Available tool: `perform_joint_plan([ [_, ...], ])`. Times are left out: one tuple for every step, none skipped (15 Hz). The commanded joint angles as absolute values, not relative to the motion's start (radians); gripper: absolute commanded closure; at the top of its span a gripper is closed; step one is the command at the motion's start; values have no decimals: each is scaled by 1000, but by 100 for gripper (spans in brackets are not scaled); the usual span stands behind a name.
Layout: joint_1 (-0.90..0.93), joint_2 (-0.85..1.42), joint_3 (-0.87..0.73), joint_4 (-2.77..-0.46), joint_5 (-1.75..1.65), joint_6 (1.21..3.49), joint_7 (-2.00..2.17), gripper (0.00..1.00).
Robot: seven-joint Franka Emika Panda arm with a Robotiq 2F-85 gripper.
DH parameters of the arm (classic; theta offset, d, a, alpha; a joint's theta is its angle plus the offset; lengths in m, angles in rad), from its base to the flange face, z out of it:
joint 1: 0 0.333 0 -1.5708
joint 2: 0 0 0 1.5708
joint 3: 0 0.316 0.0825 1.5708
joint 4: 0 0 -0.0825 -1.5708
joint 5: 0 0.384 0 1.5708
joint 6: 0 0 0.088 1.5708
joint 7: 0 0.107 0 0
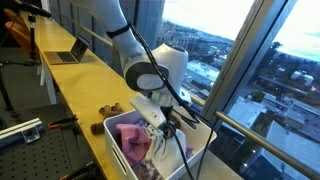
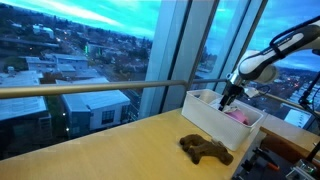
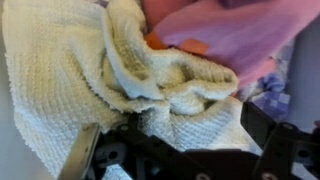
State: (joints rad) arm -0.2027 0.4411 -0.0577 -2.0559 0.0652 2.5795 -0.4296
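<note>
Gripper: the gripper [image 3: 175, 152] is standing wide open in the wrist view, one finger [image 3: 85, 150] showing at the near left and the other at the near right, nothing clamped between them.
Gripper position: the arm [image 1: 150, 72] is reaching down into the white bin [image 1: 108, 128]; in an exterior view the gripper [image 2: 228, 97] is hanging inside the bin.
Towel: the cream towel [image 3: 120, 70] is lying crumpled in the bin, directly ahead of the open jaws and spreading to the left; its nearest fold is sitting just beyond the fingers. Whether they are touching it, I cannot tell.
Pink cloth: the pink cloth [image 3: 235, 35] is lying on the far right, partly overlapping the towel; it is also showing beside the gripper [image 1: 157, 118] as a pink heap [image 1: 130, 135].
Counter: the bin is resting on the yellow counter [image 1: 80, 85].
Other items: a brown lump [image 2: 205, 150] is lying on the counter beside the bin, apart from it; a laptop [image 1: 66, 56] is sitting open, well away along the counter.
</note>
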Motion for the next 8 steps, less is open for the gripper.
perform_joint_plan([
  [-209,562,-100,-2000,-39,2679,-402,0],
  [-204,587,-118,-1995,-69,2704,-382,0],
  [-198,602,-131,-1993,-95,2725,-365,0],
  [-188,604,-143,-2005,-119,2744,-345,0],
  [-179,605,-150,-2014,-138,2760,-325,0],
  [-170,595,-154,-2031,-153,2767,-305,14],
  [-158,578,-159,-2056,-166,2775,-280,26],
  [-149,557,-158,-2079,-172,2774,-258,32],
])
